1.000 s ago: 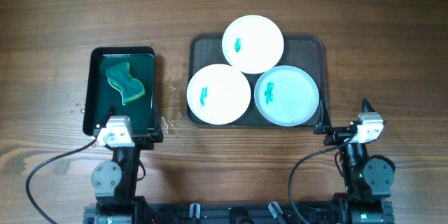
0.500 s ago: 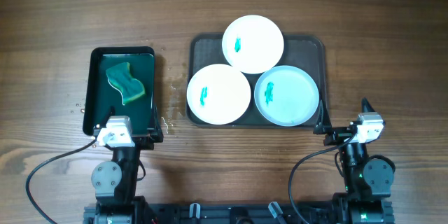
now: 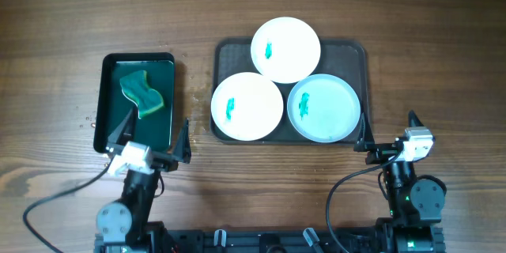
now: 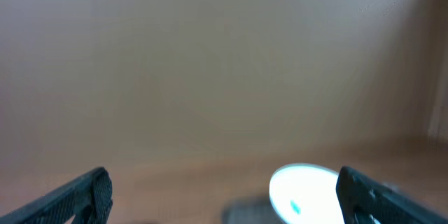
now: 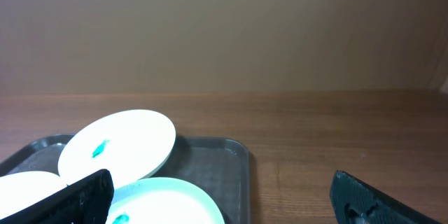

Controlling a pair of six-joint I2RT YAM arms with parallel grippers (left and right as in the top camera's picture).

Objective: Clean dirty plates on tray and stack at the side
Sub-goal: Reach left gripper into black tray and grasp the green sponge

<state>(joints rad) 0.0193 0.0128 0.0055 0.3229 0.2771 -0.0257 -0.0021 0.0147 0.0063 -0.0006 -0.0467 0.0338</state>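
Three plates lie on the dark grey tray (image 3: 350, 54): a white plate (image 3: 285, 49) at the back, a white plate (image 3: 247, 106) at the front left and a pale blue plate (image 3: 323, 107) at the front right. Each has a small teal smear. My left gripper (image 3: 154, 136) is open and empty over the near edge of the small black tray (image 3: 101, 95). My right gripper (image 3: 389, 130) is open and empty just right of the grey tray's front corner. The right wrist view shows the back white plate (image 5: 119, 143), the blue plate (image 5: 168, 199) and the tray (image 5: 217, 157). The left wrist view is blurred and shows one white plate (image 4: 304, 192).
A green and yellow sponge (image 3: 141, 93) lies in the small black tray with green inside, left of the grey tray. Water drops (image 3: 186, 137) spot the wooden table (image 3: 63, 16) between the two trays. A plain wall stands behind the table.
My left arm has moved: its gripper has shifted a little and tilted, and its fingers now show spread apart. The right arm and the plates have not moved.
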